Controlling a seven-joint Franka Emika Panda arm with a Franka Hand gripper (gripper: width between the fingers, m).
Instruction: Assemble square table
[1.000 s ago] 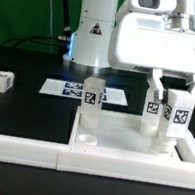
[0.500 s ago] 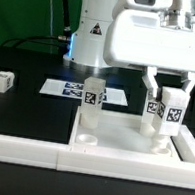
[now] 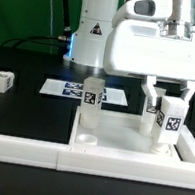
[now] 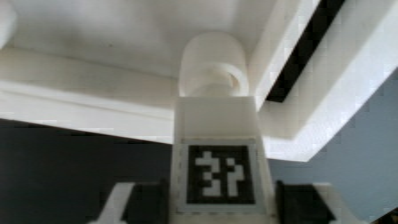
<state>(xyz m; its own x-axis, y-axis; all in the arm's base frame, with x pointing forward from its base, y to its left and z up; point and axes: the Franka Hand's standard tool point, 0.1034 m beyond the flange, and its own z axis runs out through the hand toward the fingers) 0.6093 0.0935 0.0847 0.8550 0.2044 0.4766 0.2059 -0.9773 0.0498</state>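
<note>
The square table's white panel (image 3: 115,137) lies flat at the front. One white tagged leg (image 3: 92,97) stands upright at its far corner on the exterior view's left. My gripper (image 3: 168,106) is shut on a second tagged leg (image 3: 168,121), held upright with its lower end on the panel at the exterior view's right. In the wrist view the held leg (image 4: 219,120) runs from between my fingers (image 4: 143,205) down to the panel (image 4: 89,70). A third leg (image 3: 1,81) lies on the black table at the far left. An open round socket (image 3: 86,141) shows near the panel's front.
The marker board (image 3: 65,87) lies flat behind the panel, in front of the arm's white base (image 3: 91,29). A long low white rail (image 3: 17,146) runs along the front left. The table surface is black.
The gripper has shifted slightly with the held leg: the leg's tag faces look the same, and the leg stays upright and has been lowered to the socket at the panel's front right corner.
</note>
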